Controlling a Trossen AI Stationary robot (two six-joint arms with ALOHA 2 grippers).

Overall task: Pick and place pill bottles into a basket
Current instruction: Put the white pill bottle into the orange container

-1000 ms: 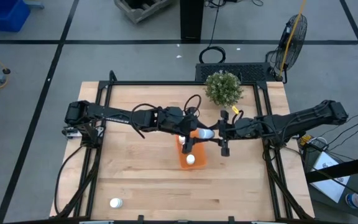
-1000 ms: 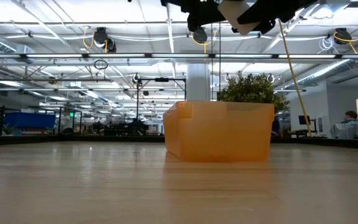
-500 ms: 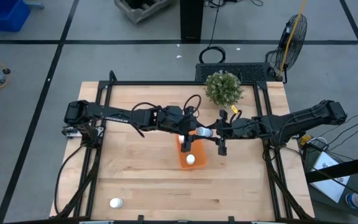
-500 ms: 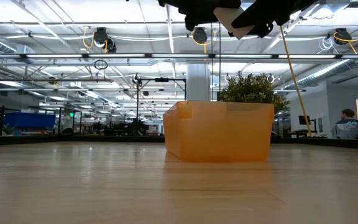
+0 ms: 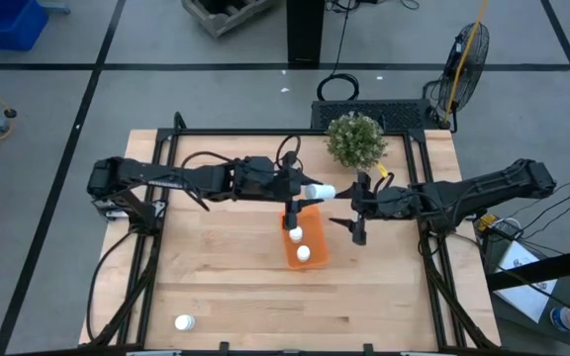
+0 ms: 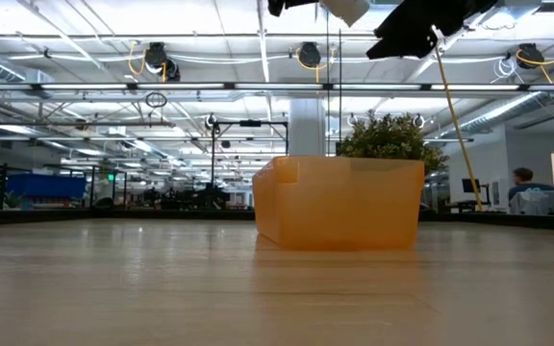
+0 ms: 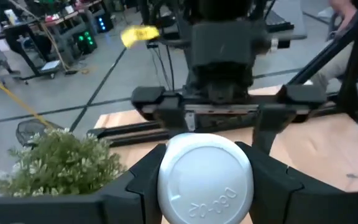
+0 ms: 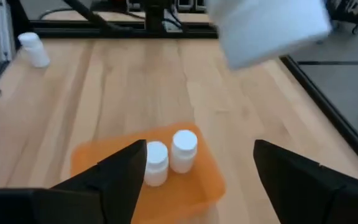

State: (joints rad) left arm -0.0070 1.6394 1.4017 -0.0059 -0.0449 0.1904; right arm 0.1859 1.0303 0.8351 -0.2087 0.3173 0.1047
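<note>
White pill bottle (image 5: 319, 191) clamped in left hand (image 5: 308, 191).

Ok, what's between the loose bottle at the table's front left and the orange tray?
Only bare wood; the high view shows nothing between the loose bottle and the orange tray.

Pale, smooth wooden table (image 5: 226, 267); translucent glossy orange plastic basket (image 6: 339, 204); smooth white plastic bottles (image 8: 169, 152); matt black arms.
</note>
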